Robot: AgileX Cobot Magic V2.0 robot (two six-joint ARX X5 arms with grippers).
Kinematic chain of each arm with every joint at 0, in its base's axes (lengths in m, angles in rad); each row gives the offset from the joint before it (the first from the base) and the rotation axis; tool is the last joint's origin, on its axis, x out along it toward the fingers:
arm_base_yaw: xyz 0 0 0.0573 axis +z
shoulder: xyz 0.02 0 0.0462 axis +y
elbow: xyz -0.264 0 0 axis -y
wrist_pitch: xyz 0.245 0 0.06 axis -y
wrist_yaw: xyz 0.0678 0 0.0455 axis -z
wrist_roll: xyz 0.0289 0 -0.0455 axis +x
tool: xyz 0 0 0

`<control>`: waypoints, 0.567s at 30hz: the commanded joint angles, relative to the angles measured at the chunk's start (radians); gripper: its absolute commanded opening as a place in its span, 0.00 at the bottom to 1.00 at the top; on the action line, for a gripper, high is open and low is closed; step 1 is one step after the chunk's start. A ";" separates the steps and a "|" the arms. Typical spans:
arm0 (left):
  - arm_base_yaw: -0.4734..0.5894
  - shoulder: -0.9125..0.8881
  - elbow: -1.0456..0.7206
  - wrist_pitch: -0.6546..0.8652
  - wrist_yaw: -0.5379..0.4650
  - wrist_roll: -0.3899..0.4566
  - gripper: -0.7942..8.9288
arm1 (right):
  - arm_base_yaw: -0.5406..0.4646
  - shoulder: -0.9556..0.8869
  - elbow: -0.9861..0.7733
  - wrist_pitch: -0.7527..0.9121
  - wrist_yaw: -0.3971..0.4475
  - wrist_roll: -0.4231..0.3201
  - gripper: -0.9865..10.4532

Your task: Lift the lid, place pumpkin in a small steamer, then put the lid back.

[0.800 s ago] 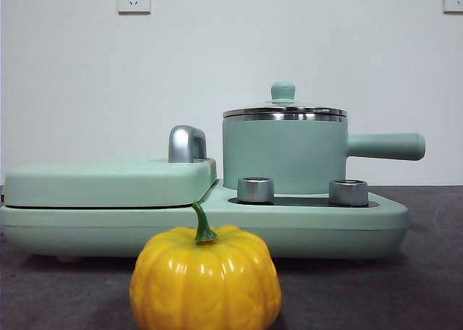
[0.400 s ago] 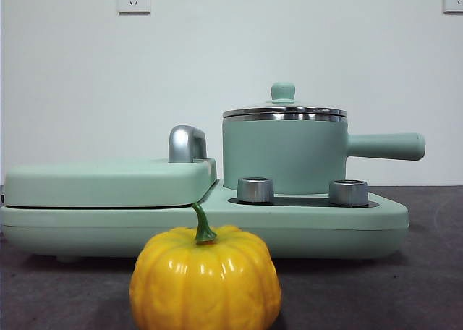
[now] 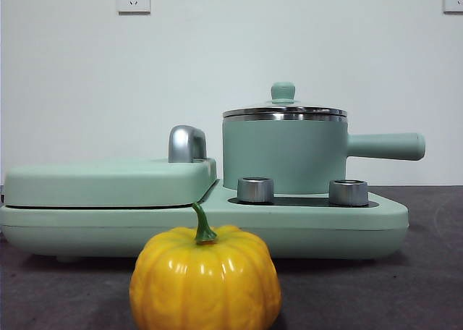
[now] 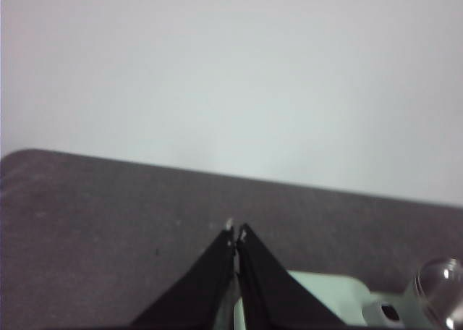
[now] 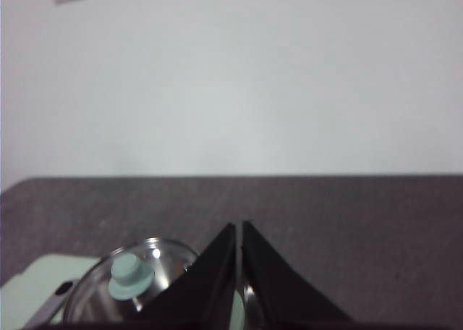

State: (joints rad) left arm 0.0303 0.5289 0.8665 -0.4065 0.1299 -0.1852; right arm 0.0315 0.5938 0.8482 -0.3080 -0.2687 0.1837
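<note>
A glossy yellow-orange pumpkin [image 3: 205, 281] with a green stem sits on the dark table nearest the front camera. Behind it the small steamer [image 3: 283, 156], a mint-green pot with a long side handle, stands on the appliance base. The glass lid [image 3: 283, 111] with its mint knob rests on the pot and also shows in the right wrist view, lid [image 5: 134, 283]. My right gripper [image 5: 239, 225] hovers above the pot, shut and empty. Over the appliance's other end, my left gripper [image 4: 235, 229] is shut on nothing. Neither arm shows in the front view.
The wide mint-green appliance base [image 3: 202, 225] carries two silver knobs [image 3: 255, 189] and a flat griddle cover [image 3: 108, 182] with a chrome hinge [image 3: 187, 143]. A white wall stands behind the table.
</note>
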 commanded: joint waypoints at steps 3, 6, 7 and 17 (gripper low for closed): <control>0.000 0.138 0.113 -0.034 0.064 0.103 0.09 | -0.001 0.115 0.068 -0.015 -0.050 -0.047 0.10; -0.001 0.228 0.179 -0.071 0.112 0.151 0.09 | 0.000 0.177 0.095 -0.016 -0.081 -0.085 0.10; -0.006 0.258 0.201 -0.082 0.129 0.169 0.09 | 0.002 0.200 0.106 -0.017 -0.093 -0.102 0.10; -0.119 0.455 0.321 -0.135 0.194 0.323 0.09 | 0.087 0.317 0.168 -0.105 -0.124 -0.299 0.10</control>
State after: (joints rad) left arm -0.0841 0.9760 1.1667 -0.5434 0.3161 0.0887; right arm 0.1131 0.9039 0.9947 -0.4152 -0.3901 -0.0563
